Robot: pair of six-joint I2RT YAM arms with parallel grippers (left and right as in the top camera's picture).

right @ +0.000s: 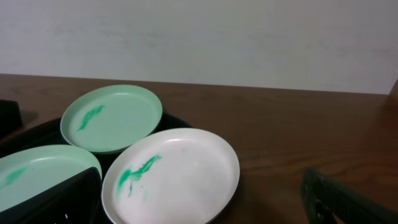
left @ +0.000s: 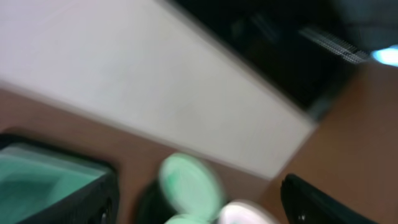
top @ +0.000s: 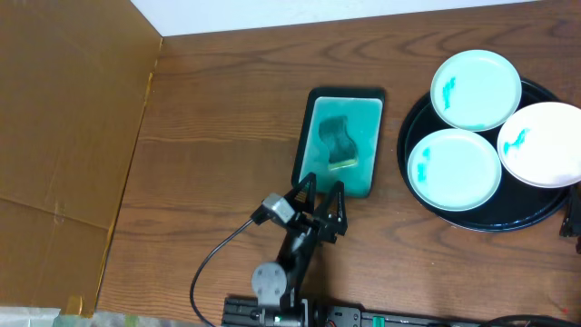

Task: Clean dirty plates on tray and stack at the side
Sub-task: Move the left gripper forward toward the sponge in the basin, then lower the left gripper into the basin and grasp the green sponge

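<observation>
Three plates lie on the black tray (top: pixel 413 118) at the right: a pale-mint one at the back (top: pixel 476 88), a pale-mint one at front left (top: pixel 454 169) and a white one at the right (top: pixel 545 143). Each has a teal smear. My left gripper (top: pixel 320 204) is open and empty, just in front of the teal dish (top: pixel 340 113). Its wrist view is blurred and shows the plates (left: pixel 189 183) ahead. My right gripper (right: pixel 205 208) is open and empty. It is low beside the white plate (right: pixel 177 177), with the back plate (right: pixel 112 118) and tray (right: pixel 37 134) behind.
The rectangular teal dish holds a dark teal sponge (top: pixel 338 136). A brown cardboard sheet (top: pixel 64 136) covers the table's left side. A white wall runs along the back. Only a sliver of the right arm (top: pixel 572 218) shows at the right edge.
</observation>
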